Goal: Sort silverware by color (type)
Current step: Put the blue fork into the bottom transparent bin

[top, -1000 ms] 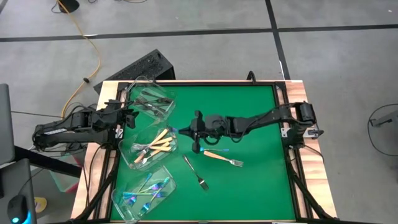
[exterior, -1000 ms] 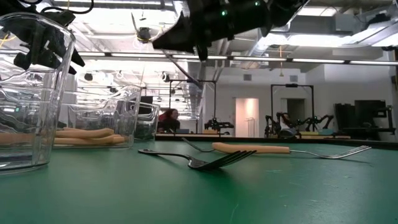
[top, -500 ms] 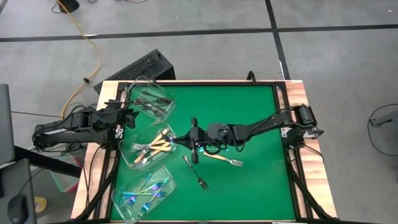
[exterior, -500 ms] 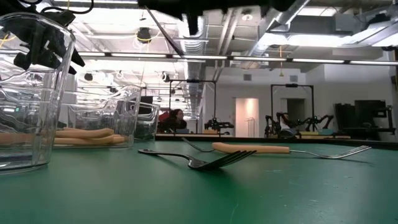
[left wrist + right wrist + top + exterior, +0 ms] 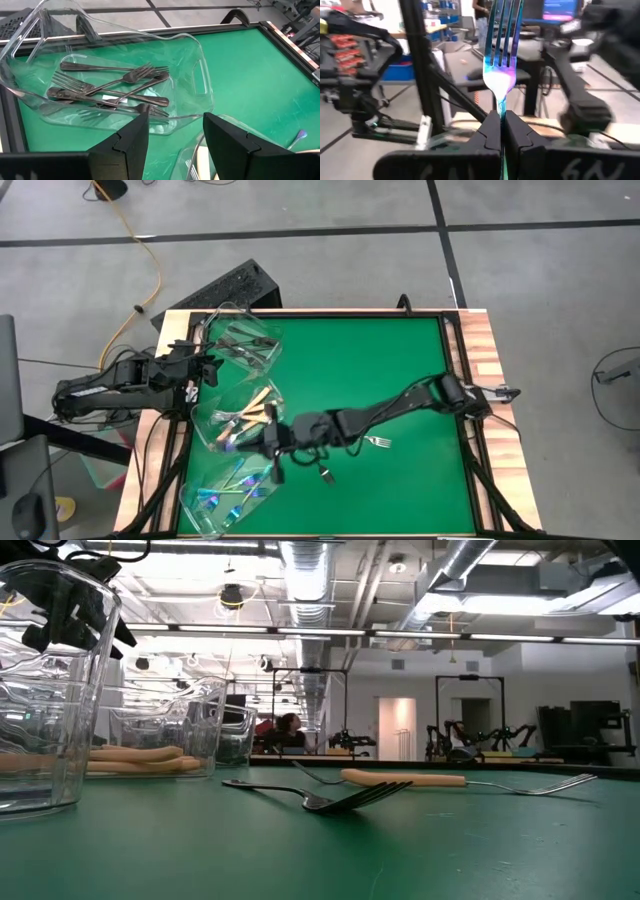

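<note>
My right gripper (image 5: 268, 448) reaches level across the table to the edge of the middle and near tubs, shut on an iridescent blue-purple fork (image 5: 501, 50). My left gripper (image 5: 172, 145) waits open at the left edge, by the far tub (image 5: 245, 340), which holds dark silver forks (image 5: 115, 90). The middle tub (image 5: 205, 425) holds cream-handled forks (image 5: 255, 408). The near tub (image 5: 200, 510) holds iridescent forks (image 5: 240, 485). A dark fork (image 5: 330, 798), a cream-handled fork (image 5: 420, 778) and an iridescent fork lie flat on the green mat. My right gripper pinches the iridescent fork at its narrow neck (image 5: 501, 107), just below the head, between its two fingers (image 5: 489, 132). The tines stand out past the fingertips, clear of the table. The handle is hidden behind the fingers.
The three clear tubs stand in a row along the table's left side. The three loose forks lie near the table's middle, under my right arm (image 5: 380, 412). The green mat (image 5: 400, 350) is open toward the far right. Wooden rails (image 5: 480, 340) frame the table.
My right gripper has swept from the table's middle toward its left and near edges, over to the tubs, carrying the iridescent fork. It has left the top of the low view. The three forks on the mat have not moved.
</note>
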